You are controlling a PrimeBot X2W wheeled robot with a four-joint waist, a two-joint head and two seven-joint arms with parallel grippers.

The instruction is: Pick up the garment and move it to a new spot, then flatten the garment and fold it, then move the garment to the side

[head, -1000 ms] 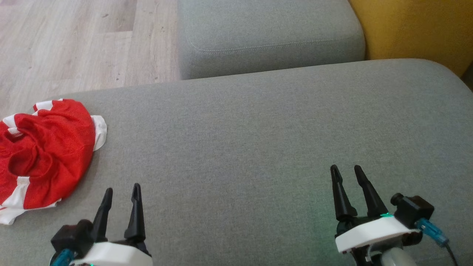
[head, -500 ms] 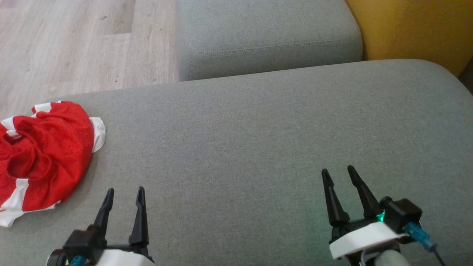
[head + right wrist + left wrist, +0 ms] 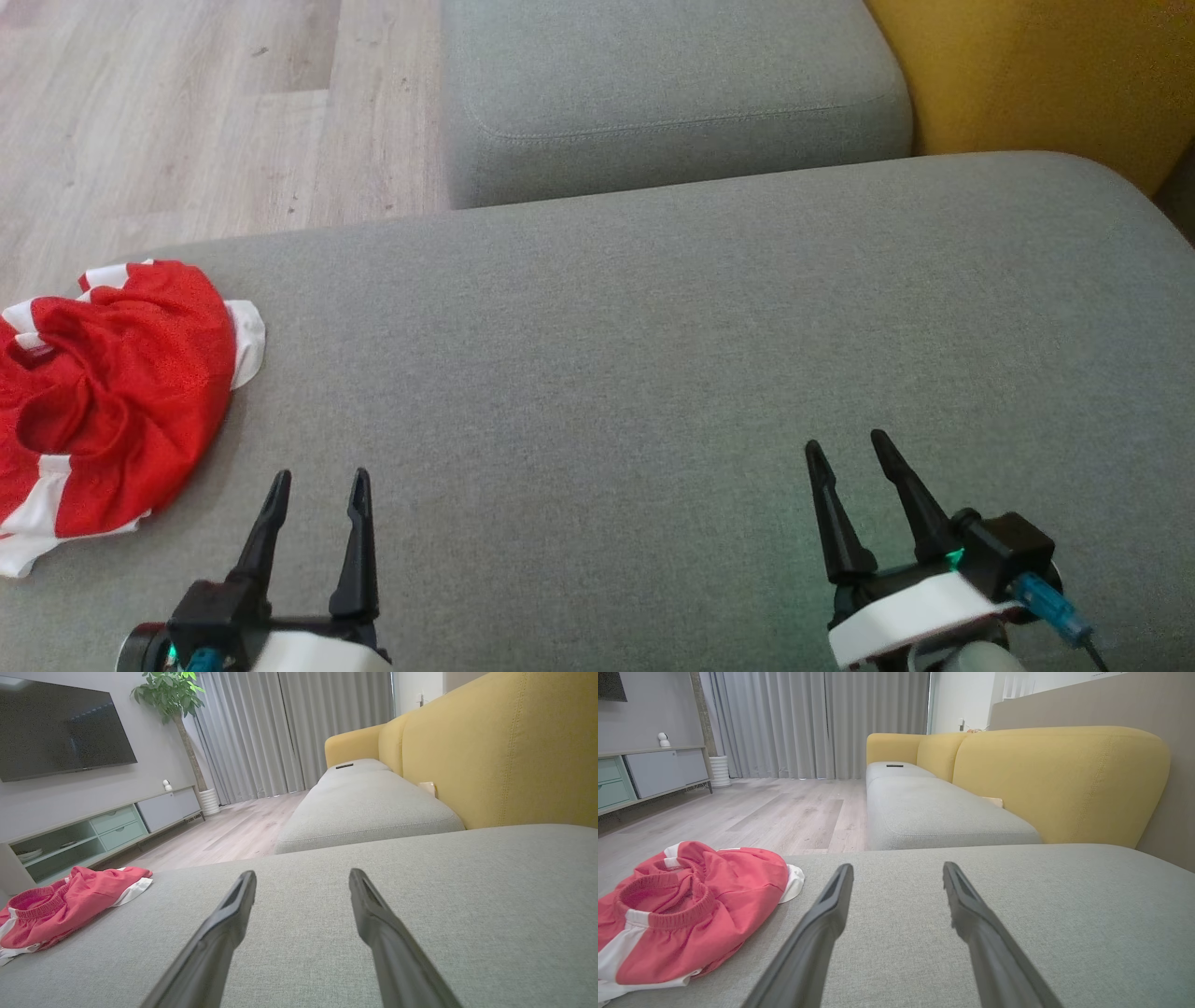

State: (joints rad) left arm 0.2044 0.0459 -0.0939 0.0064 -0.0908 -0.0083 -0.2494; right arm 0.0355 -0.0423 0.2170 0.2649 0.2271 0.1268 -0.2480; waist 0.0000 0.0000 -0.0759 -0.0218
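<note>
Lying crumpled at the left end of the grey cushion (image 3: 653, 327), the red and white garment (image 3: 112, 392) is sitting, in the head view, just left of and a little beyond the left fingers (image 3: 358, 541), not touching them. The right fingers (image 3: 831, 523) are hovering toward the cushion's right end, well apart from the garment. Part of the garment is running past the cushion's left end and out of the picture. The cushion's broad middle is lying bare between the two sets of fingers and on to its far edge, where the wooden floor (image 3: 187, 112) and a second grey seat (image 3: 672, 93) are showing. Both sets of fingers are standing spread apart and holding nothing.

From the left wrist, the garment (image 3: 691, 905) is resting on the cushion (image 3: 1064, 914) to the left of the left fingers (image 3: 822, 933), its elastic waistband facing up. These fingers are gaping wide over bare cushion fabric, touching no cloth.

From the right wrist, the garment (image 3: 65, 896) is showing small at the cushion's (image 3: 467, 896) far left end, well away from the right fingers (image 3: 219, 938), which are also spread wide and empty over bare fabric.
</note>
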